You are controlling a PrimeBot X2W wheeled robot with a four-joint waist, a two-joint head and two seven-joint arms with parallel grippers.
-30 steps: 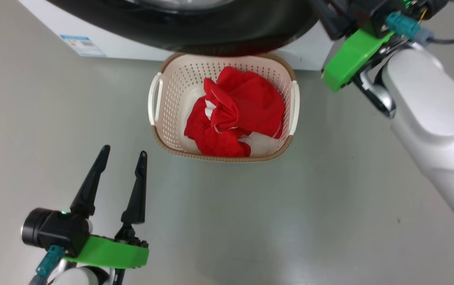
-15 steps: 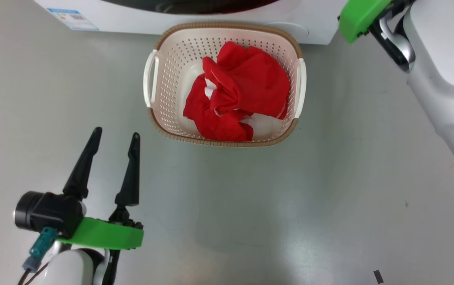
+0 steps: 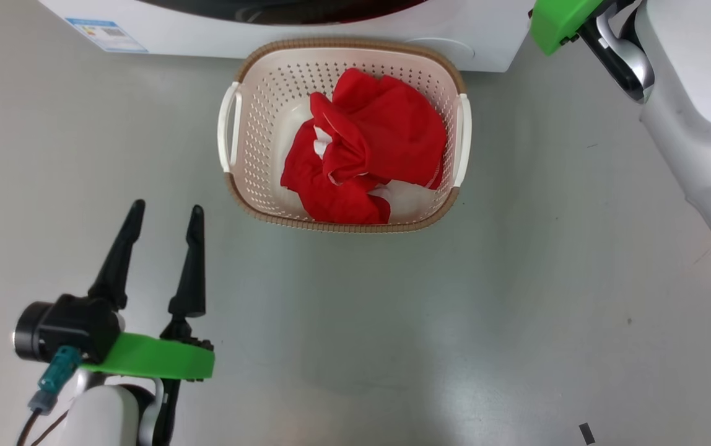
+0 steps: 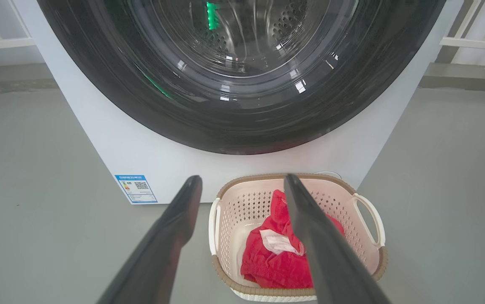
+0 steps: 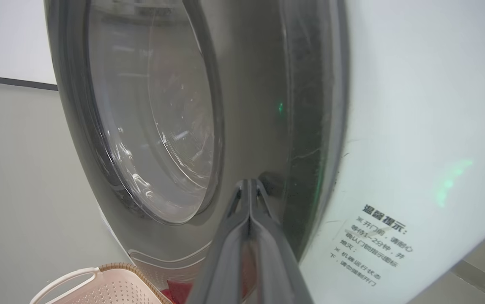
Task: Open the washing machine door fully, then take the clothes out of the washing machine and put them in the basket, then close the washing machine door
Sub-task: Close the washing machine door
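The washing machine stands white on the floor, and the washing machine door with its black rim and glass bowl lies flat against the front. Right before it sits the basket with the red clothes bunched inside. My left gripper hovers over the floor to the basket's near left, open and with nothing between its fingers. In the right wrist view my right gripper is shut, holding nothing, its tips at the black rim of the washing machine door.
Bare grey floor surrounds the basket on all sides but the machine's. My pale right forearm reaches past the machine's right corner. A blue label marks the machine's lower left front. White railings stand behind the machine.
The door, which hung over the basket's far end a second ago, now lies against the machine. The head view has shifted. My left gripper stays open.
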